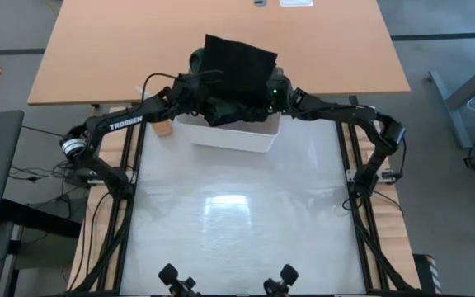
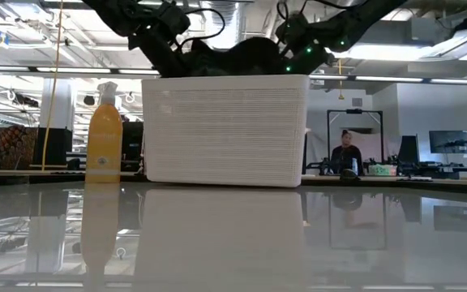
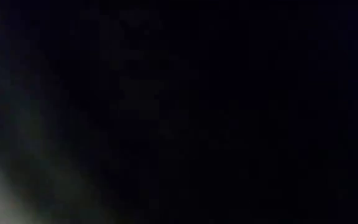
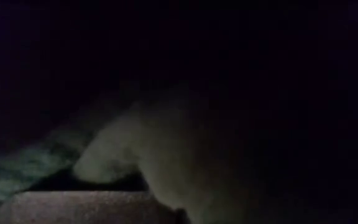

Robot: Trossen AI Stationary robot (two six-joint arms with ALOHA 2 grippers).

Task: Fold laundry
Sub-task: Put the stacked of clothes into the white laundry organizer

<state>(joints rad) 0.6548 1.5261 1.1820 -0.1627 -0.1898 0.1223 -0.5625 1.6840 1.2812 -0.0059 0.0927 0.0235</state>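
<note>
A white bin (image 1: 229, 136) stands at the far middle of the table, and its ribbed wall (image 2: 225, 130) fills the low view. Dark laundry (image 1: 221, 107) is heaped in it. A black garment (image 1: 237, 66) lies spread over the heap and hangs past the bin's far rim. My left gripper (image 1: 195, 89) reaches into the heap from the left and is shut, buried in the cloth. My right gripper (image 1: 270, 101) reaches in from the right, its green lights (image 2: 308, 50) showing above the rim. Both wrist views are dark with cloth close in front. My left gripper is down among the dark laundry (image 2: 217, 53) in the bin, slanting in from the table's left. The cloth hides its fingers. I cannot tell whether it holds a piece or only lies against the heap.
A yellow spray bottle (image 2: 104, 130) stands just left of the bin. A wooden table (image 1: 221, 33) lies beyond the far edge. The shiny white tabletop (image 1: 237, 223) stretches bare from the bin to the near edge. A person (image 2: 347, 150) sits far back in the room.
</note>
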